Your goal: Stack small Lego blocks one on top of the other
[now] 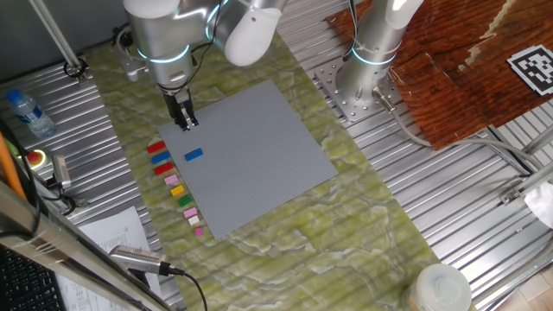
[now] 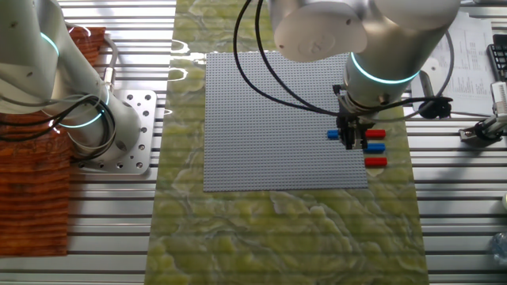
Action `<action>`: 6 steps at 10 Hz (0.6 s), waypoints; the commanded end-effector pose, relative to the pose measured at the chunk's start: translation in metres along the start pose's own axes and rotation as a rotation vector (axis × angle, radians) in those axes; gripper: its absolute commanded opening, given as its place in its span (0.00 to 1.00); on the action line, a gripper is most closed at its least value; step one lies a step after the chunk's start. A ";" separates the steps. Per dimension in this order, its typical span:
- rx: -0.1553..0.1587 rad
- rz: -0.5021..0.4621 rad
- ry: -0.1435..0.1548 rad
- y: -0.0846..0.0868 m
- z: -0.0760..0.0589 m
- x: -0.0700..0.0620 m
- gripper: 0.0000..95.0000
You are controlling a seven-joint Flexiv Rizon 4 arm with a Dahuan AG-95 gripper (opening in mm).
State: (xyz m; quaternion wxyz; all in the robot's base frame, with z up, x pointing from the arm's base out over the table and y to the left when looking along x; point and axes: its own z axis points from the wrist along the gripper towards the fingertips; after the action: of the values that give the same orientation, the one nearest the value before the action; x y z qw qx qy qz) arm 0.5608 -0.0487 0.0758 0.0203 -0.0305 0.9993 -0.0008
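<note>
We see our gripper (image 1: 186,122) hanging over the grey baseplate (image 1: 259,147), fingers close together, holding nothing; a blue brick (image 1: 193,155) lies just below them.

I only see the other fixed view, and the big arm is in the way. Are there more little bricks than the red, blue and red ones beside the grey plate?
Observer: Yes. In one fixed view the row of bricks carries on past those three: pink, yellow, green, then more pale ones.
Child: Is the claw grabbing the blue brick on the plate?
Observer: No. From that side the claw is apart from the blue brick, with bare grey plate between them.
</note>
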 end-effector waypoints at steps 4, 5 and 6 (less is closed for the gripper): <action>0.009 0.028 0.005 0.000 0.000 0.002 0.00; 0.009 0.028 0.005 0.000 0.000 0.002 0.00; 0.009 0.028 0.006 0.000 0.000 0.002 0.00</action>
State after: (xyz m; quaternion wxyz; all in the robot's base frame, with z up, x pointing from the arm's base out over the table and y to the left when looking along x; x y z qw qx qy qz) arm 0.5593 -0.0487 0.0761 0.0180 -0.0163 0.9997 -0.0055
